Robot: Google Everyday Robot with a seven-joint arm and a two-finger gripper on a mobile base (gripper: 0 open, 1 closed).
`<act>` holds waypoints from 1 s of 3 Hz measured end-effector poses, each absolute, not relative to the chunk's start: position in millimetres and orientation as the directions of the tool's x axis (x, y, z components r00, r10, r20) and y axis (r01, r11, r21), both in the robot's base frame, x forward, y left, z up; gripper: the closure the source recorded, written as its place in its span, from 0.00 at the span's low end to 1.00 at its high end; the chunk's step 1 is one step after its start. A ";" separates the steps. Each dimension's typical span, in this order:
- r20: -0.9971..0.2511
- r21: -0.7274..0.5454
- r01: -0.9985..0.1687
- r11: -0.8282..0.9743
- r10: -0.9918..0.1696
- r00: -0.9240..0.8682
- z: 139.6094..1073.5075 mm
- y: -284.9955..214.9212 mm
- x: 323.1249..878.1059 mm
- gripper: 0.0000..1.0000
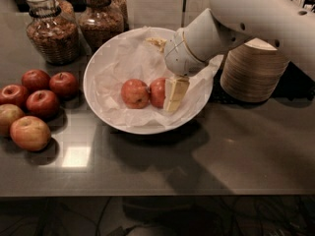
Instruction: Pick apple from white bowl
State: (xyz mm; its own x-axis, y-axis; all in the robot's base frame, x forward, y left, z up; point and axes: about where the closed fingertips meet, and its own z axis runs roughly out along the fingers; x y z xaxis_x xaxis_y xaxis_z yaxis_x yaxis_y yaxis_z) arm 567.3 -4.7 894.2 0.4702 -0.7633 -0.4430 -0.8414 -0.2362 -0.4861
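Note:
The white bowl (103, 65), lined with crumpled white paper, sits at the middle of the table. Two apples lie in it. The deep-red apple (157, 91) is on the right, and an orange-mottled apple (135, 93) touches it on the left. My gripper (173, 98) reaches down into the bowl from the upper right. Its pale end hangs in front of the right side of the deep-red apple and hides that side. The apple sits on the paper, not lifted.
Several loose red and yellowish apples (37, 100) lie left of the bowl. Two glass jars (51, 31) stand behind it. A stack of beige disposable bowls (253, 70) stands at the right, under my arm. The table's front edge runs below.

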 end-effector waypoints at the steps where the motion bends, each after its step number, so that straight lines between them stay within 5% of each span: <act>1: -0.443 -0.486 -0.841 -0.236 -0.763 0.470 894.3 -4.7 567.3 0.00; 3: -0.443 -0.486 -0.841 -0.236 -0.763 0.470 894.2 -4.7 567.3 0.43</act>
